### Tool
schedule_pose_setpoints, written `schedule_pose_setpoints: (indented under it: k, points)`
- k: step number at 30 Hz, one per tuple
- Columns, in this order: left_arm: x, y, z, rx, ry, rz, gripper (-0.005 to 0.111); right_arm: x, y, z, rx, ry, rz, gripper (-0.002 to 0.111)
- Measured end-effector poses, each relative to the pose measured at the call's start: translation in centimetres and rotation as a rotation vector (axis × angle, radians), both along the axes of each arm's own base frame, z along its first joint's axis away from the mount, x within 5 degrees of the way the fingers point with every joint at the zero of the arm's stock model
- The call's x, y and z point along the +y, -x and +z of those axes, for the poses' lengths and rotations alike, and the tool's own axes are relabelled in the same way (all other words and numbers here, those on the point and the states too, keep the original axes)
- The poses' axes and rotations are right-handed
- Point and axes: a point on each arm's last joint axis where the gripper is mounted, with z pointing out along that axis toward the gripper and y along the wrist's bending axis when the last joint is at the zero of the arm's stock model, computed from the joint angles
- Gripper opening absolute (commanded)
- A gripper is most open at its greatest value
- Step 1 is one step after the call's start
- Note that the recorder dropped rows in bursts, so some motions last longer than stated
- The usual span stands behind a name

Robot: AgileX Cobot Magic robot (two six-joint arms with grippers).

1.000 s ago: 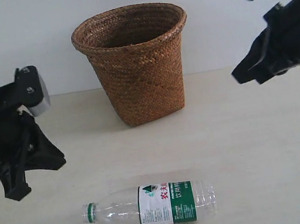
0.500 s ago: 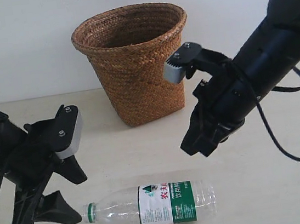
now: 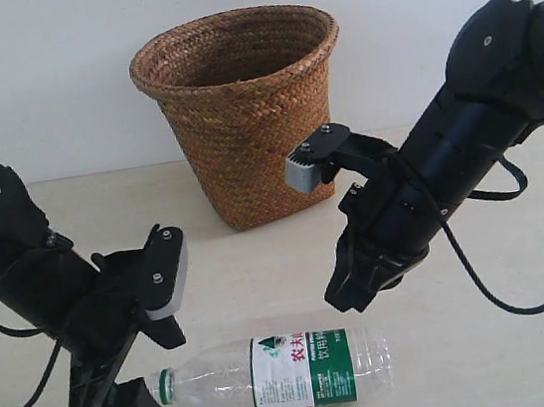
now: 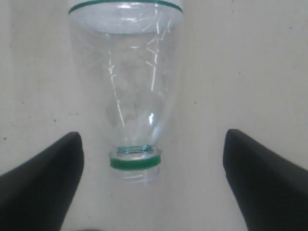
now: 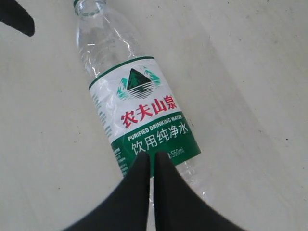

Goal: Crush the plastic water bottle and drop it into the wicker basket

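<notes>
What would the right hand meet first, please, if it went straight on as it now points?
Probably the small clear ribbed plastic water bottle lying on its side; the shut right hand aims at its labelled body, though depth is unclear.

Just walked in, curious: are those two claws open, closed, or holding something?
Left gripper: open, fingers either side of the neck of the plastic water bottle, not touching it.
Right gripper: shut, empty, just over the bottle.

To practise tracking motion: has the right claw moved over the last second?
Yes. The right claw has moved down and leftward: from far right of the wicker basket to just above the plastic water bottle.
</notes>
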Motion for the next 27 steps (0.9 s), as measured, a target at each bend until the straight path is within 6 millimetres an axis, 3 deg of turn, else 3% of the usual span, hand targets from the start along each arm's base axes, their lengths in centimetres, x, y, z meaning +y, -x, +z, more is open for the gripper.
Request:
schedule_pose_setpoints:
  k: [7, 14, 24, 27]
  points:
    - [-0.1, -0.6, -1.6, -0.003, -0.018, 0.012, 0.072, 0.0, 0.0, 0.0, -0.003, 0.0, -0.002, 0.0]
    - [-0.1, -1.1, -3.2, -0.014, -0.039, 0.005, 0.06, 0.0, -0.1, 0.0, -0.008, -0.001, -0.005, 0.0]
    - [-0.1, -1.4, -4.6, -0.022, -0.057, -0.007, 0.007, 0.0, -0.2, 0.0, -0.012, -0.001, -0.015, 0.0]
    - [-0.1, -1.4, -4.6, -0.022, -0.057, -0.007, 0.004, 0.0, -0.2, 0.0, -0.014, -0.002, -0.016, 0.0]
